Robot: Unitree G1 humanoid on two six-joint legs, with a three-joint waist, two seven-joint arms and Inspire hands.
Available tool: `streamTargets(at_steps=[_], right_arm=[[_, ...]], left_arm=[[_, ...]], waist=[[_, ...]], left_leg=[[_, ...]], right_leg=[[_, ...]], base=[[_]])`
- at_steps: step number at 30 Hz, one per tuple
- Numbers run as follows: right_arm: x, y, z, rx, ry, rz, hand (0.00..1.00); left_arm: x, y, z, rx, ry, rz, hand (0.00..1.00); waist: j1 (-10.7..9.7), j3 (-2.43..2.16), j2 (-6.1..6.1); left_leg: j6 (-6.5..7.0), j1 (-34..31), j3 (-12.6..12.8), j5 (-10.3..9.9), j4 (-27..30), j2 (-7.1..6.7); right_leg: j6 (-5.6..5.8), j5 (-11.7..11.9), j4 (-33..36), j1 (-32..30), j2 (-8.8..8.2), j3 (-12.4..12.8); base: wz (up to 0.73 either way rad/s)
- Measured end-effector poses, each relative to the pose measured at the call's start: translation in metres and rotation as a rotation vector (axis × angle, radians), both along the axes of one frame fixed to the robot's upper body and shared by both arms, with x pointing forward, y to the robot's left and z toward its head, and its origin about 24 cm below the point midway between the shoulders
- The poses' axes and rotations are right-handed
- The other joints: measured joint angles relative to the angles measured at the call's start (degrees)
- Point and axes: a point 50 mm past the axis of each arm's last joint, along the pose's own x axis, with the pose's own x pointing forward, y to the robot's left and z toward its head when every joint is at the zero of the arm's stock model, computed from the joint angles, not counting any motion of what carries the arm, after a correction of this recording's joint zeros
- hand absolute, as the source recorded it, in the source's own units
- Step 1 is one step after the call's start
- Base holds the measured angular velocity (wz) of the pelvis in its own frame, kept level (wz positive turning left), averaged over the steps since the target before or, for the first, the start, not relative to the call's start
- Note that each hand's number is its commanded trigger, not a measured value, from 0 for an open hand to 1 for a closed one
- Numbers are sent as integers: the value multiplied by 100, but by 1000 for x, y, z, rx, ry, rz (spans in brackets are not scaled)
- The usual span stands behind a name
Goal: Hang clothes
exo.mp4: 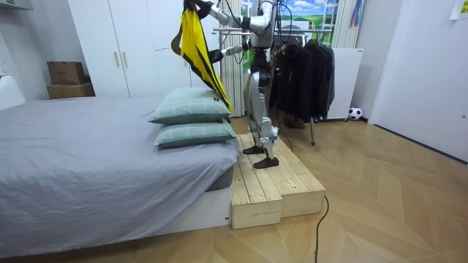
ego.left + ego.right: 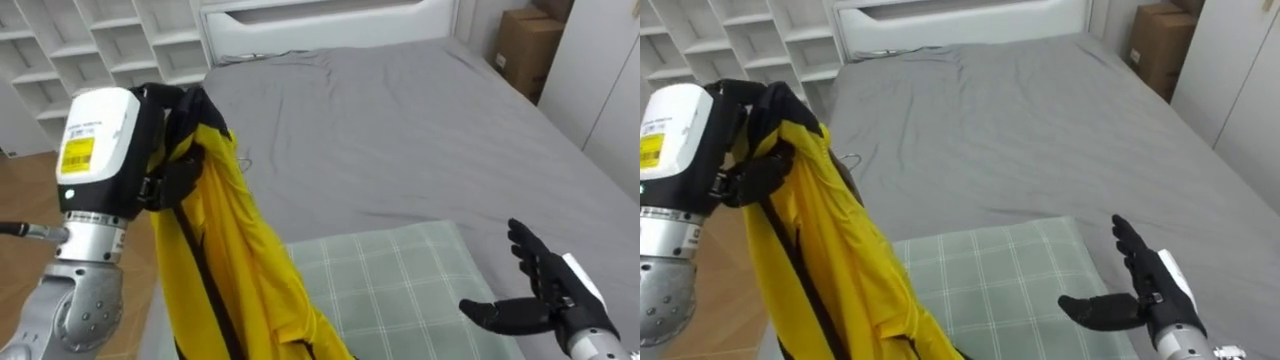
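Observation:
A yellow garment with black trim hangs from my left hand, whose fingers are curled round its top, raised at the left of the eye views. The cloth drapes down over the edge of a green checked pillow. My right hand is low at the right, open with straight fingers and the thumb pointing left, holding nothing. In the room view I stand on a wooden step at the foot of the bed, holding the yellow garment high above the pillows. A rack of dark clothes is behind me.
A grey bed fills the middle, with two stacked pillows at its foot. White shelves stand at the far left, a cardboard box at the far right. White wardrobes line the wall.

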Motion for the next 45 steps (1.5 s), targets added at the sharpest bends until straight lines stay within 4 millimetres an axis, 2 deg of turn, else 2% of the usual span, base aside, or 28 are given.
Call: streamTargets(at_steps=[5, 10, 15, 19, 21, 29, 34, 39, 45], right_arm=[[0, 2, -1, 9, 10, 29, 0], [-1, 5, -4, 31, 34, 66, 0], [-5, 14, -18, 130, 113, 127, 0], [-13, 13, -32, 265, 168, 112, 0], [-14, 21, -35, 350, 183, 155, 0], [-16, 44, -37, 538, 192, 288, 0], [-4, 60, -31, 647, 168, 353, 0], [14, 75, -17, 648, 143, 459, 0], [13, 79, -16, 702, 150, 507, 0]], left_arm=[[-1, 8, 6, 15, -36, 39, 100], [-2, 0, 17, 121, -85, 45, 100], [-8, -4, 38, 177, -171, 22, 100], [-9, -5, 41, 203, -196, 27, 100], [-9, -6, 41, 218, -198, 31, 100], [-11, -7, 41, 236, -226, 35, 100], [-11, -10, 40, 225, -256, 29, 100], [-10, -23, 33, 270, -250, -6, 100], [-11, -39, 34, 380, -280, -42, 100]], waist=[[45, -1, 0], [141, -3, 3], [141, -3, 7], [149, 6, 28], [148, 15, 15], [303, 18, 13], [308, 26, 2], [320, 38, -26], [456, 36, -28]], left_leg=[[0, -63, 3, 0, 21, -4], [0, -80, 2, -1, 54, 0], [-1, -45, -37, -1, 39, 2], [-1, 59, -41, -1, -17, 1], [-1, 104, -52, -1, -20, 0], [0, 116, -74, -1, 1, -2], [0, 107, -115, -1, -3, -11], [0, 68, -184, 0, -1, -20], [-1, 47, -225, -1, -3, -13]], right_leg=[[0, 0, 17, -66, -3, -4], [-1, 0, 11, -68, -4, 42], [-1, 1, 3, -33, -8, 36], [0, 0, -4, 57, -13, -17], [2, -1, -11, 114, -14, -39], [3, -4, -19, 137, -15, -12], [4, -4, -44, 156, -28, -86], [5, -5, -74, 152, -69, -183], [4, -5, -85, 158, -70, -245]], base=[[0], [0], [0], [1], [0], [0], [3], [6], [5]])
